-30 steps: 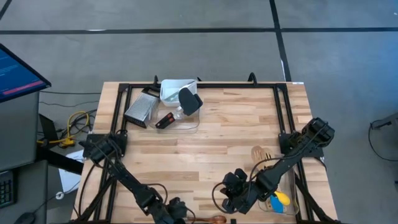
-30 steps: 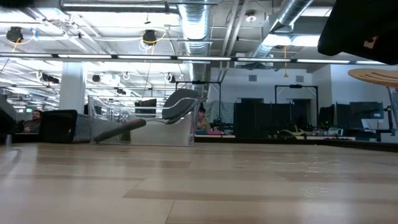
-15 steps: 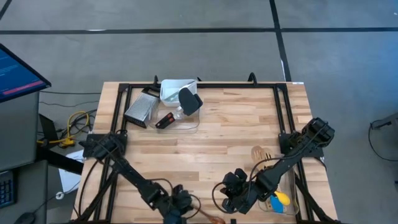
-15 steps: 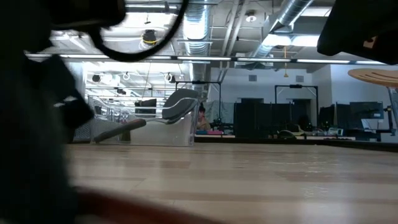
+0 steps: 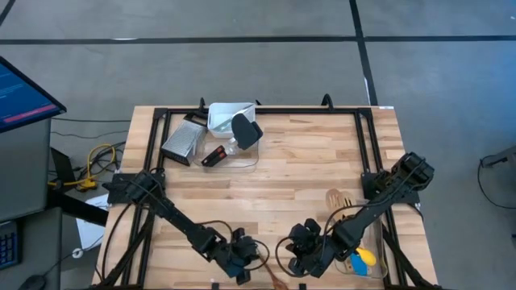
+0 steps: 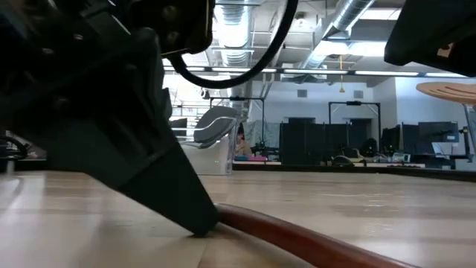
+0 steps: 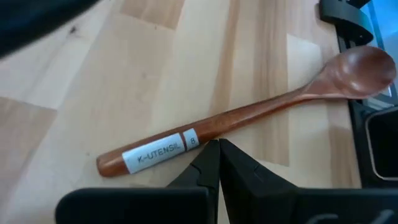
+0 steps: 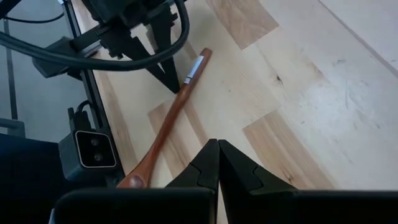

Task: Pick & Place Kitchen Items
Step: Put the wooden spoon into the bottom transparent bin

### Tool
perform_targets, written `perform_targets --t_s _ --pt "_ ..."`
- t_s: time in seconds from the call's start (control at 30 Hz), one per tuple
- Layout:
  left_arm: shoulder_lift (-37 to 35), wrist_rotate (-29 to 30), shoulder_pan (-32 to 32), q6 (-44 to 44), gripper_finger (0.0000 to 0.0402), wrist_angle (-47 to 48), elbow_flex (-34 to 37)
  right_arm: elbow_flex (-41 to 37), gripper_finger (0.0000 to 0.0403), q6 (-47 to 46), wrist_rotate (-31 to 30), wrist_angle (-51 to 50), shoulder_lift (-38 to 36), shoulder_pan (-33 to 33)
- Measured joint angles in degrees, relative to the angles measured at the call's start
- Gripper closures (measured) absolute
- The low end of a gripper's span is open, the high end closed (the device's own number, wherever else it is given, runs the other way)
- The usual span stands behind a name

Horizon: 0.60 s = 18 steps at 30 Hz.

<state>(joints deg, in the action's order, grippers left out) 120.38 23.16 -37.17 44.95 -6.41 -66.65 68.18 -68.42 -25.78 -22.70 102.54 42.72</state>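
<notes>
Looking down on a grey concrete floor [image 5: 242, 64] with dark lines [image 5: 361, 48] crossing it, wrapping all around the butcher-block table [image 5: 298, 173]. Catching a lit blue monitor [image 5: 20, 93] off to one side, plus yellow cables [image 5: 93, 161] tangling on the floor next to it. Seeing an open ceiling from table level, with silver ducts [image 6: 234, 30] and long strip lights [image 6: 349, 72] glowing, and dark desks and screens [image 6: 312, 141] lining up at the back.
</notes>
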Motion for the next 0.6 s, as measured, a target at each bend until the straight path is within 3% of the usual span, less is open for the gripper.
perform_targets --t_s 0.23,0.4,0.6 --pt "-0.1 -0.5 0.4 -2.5 0.0401 0.1 0.0 0.0 0.0403 -0.1 0.5 0.8 0.0 0.0" --pt "-2.5 -1.0 -0.4 -2.8 0.0401 2.2 0.1 0.0 0.0403 1.3 5.3 9.0 0.2 0.0" --pt "-5.2 -1.0 -1.2 -4.5 0.0400 3.2 0.4 0.0 0.0403 -1.1 10.2 16.0 6.0 -1.1"
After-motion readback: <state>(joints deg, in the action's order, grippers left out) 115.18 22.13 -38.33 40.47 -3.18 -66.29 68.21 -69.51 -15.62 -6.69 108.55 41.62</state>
